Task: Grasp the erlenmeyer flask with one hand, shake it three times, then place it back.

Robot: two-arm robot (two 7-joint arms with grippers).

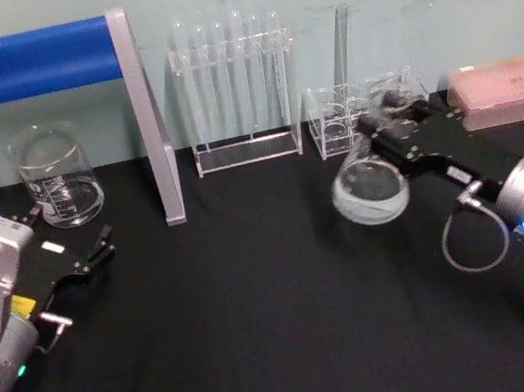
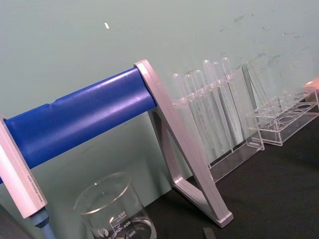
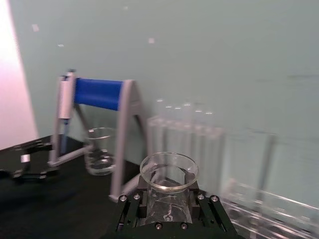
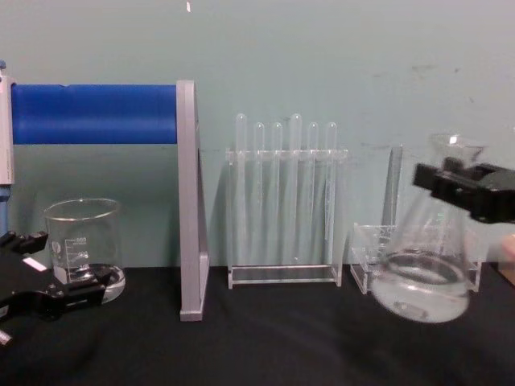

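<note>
As right gripper (image 1: 393, 122) clamps its neck, flask (image 1: 370, 187) tilts.

From the head we look down from up high at the black table (image 1: 270, 357), so we see the tops of things. From the chest we sit low and look straight across at the wall (image 4: 322, 64), so we see things from the side. Both views share the blue bar (image 1: 25, 63), the tube rack (image 1: 236, 94) and the glass cup (image 1: 58, 179). The left wrist view sits very near the bar and cup, tilted, looking up at the wall. The right wrist view looks past the flask (image 3: 168, 181), close in front, toward the same bar, cup and rack farther off.
</note>
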